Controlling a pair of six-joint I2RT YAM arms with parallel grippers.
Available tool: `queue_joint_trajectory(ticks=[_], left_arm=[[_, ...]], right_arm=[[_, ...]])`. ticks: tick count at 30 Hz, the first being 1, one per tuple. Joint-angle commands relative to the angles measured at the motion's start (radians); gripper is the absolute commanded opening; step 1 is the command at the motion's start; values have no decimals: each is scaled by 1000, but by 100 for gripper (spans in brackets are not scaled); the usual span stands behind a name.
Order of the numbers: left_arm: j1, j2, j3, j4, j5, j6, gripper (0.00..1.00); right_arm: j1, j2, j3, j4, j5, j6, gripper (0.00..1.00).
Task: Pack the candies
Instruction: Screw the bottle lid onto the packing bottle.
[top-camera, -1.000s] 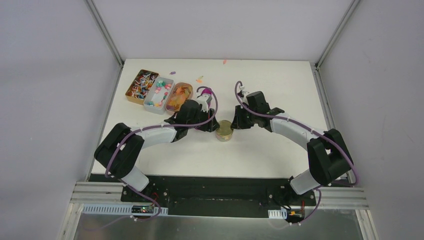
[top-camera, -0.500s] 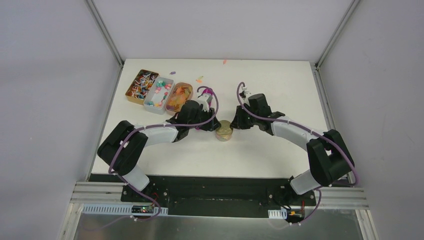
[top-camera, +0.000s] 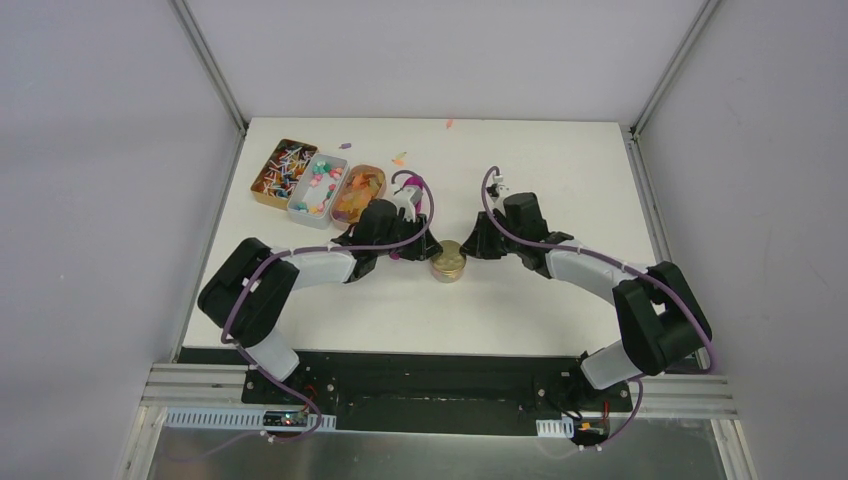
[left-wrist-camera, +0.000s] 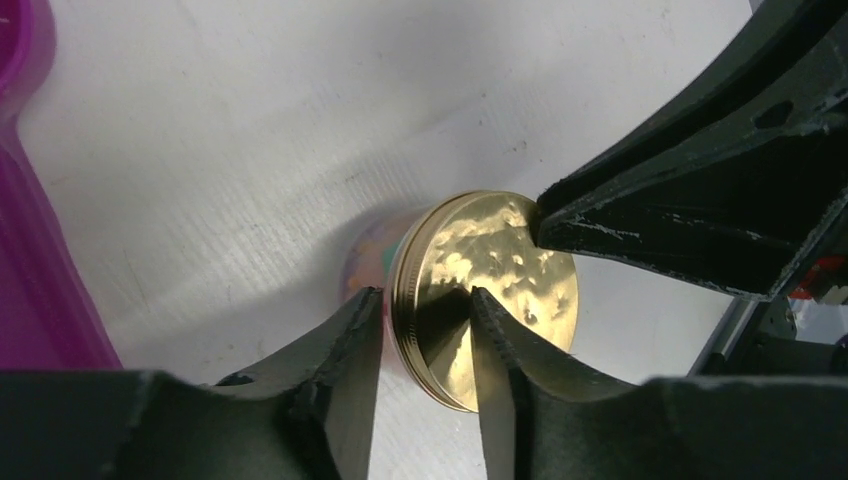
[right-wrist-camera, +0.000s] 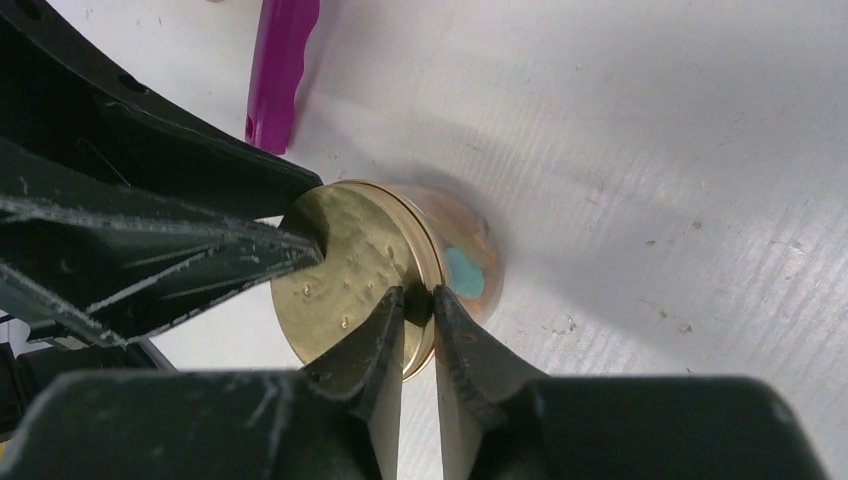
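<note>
A small clear jar (top-camera: 448, 264) with a gold lid (left-wrist-camera: 500, 270) stands mid-table, between both arms. Candies (right-wrist-camera: 466, 268), teal and orange, show through its glass. My left gripper (left-wrist-camera: 425, 300) is shut on the lid's left edge, one finger on the lid's top and the other against the side below the rim. From the opposite side, my right gripper (right-wrist-camera: 418, 295) pinches the lid's rim (right-wrist-camera: 425, 285). More candies (top-camera: 318, 185) fill the trays at the back left. In the top view my left gripper (top-camera: 425, 248) and right gripper (top-camera: 472, 245) flank the jar.
Three trays sit side by side at the back left: a brown one (top-camera: 262, 190), a grey one (top-camera: 301, 212) and an amber oval (top-camera: 360, 193). A magenta scoop (top-camera: 410, 184) lies behind the left wrist. Stray candies (top-camera: 399, 158) lie near the far edge.
Both grippers have stayed at the jar on either side. The left jaws have closed down onto the lid's edge; the right jaws narrowed slightly on the rim.
</note>
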Motion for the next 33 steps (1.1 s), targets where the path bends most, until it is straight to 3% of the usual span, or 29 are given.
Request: queue_joint_trajectory(ticks=[1,6,10,16,23,30,33], left_arm=[[0,-15,-5,-141,54,-1,40],[0,-32,-21,-115,84,-19,48],[0,11,-46,-83,80,-22,30],[2,75,-72,-55,61,-15,17],[4,69,-21,-123,28,15,17],[6,114,32,-149,35,-3,18],[10,112,57,-160,47,-1,18]], right_arm=[[-5,11,-27,-135,46,-32,19],[-5,-18,-29,-136,26,-24,23],[-5,-16,-62,-117,6,-16,22],[-5,-19,-103,-97,-12,1,20],[-5,-48,-103,-80,-22,47,18],[-2,-82,-174,41,-25,164,18],[-4,-126,-167,21,22,174,23]])
